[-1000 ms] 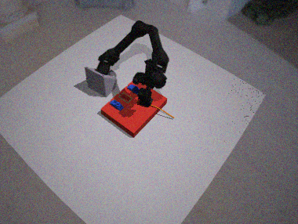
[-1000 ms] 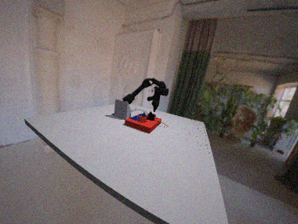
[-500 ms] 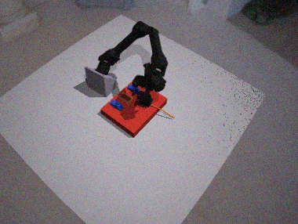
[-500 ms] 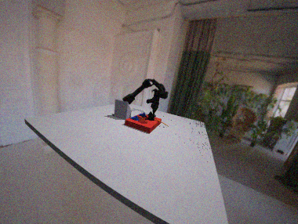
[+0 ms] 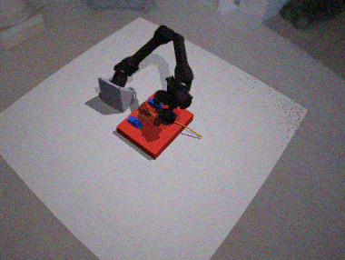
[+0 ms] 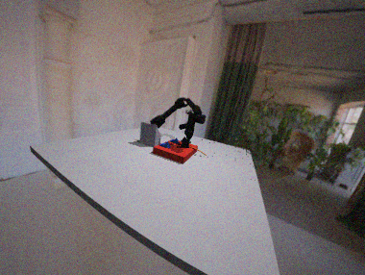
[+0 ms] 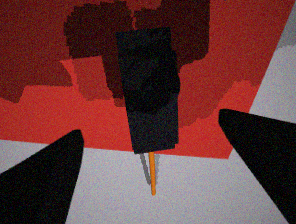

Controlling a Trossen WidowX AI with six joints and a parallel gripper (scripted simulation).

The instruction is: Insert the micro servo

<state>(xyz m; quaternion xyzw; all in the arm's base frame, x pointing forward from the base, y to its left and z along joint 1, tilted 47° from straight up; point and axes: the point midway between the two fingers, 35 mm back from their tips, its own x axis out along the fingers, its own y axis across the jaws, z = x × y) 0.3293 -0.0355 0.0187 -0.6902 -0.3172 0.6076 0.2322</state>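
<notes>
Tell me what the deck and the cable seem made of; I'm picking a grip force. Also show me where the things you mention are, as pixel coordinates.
Deck [image 5: 164, 142] [image 6: 168, 155] [image 7: 45, 117]: probably matte plastic, evenly red without glare. Cable [image 5: 192, 132] [image 7: 153, 175]: perhaps plastic-coated wire, thin and orange; its finish is unclear.

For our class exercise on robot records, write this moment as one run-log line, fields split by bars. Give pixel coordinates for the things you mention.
gripper [image 5: 167, 116] [image 6: 185, 142] [image 7: 152, 125]: open | black servo [image 7: 150, 95]: between fingers, ungripped | orange cable [image 5: 191, 129] [image 6: 203, 153] [image 7: 152, 175]: past deck edge | seating: not done
</notes>
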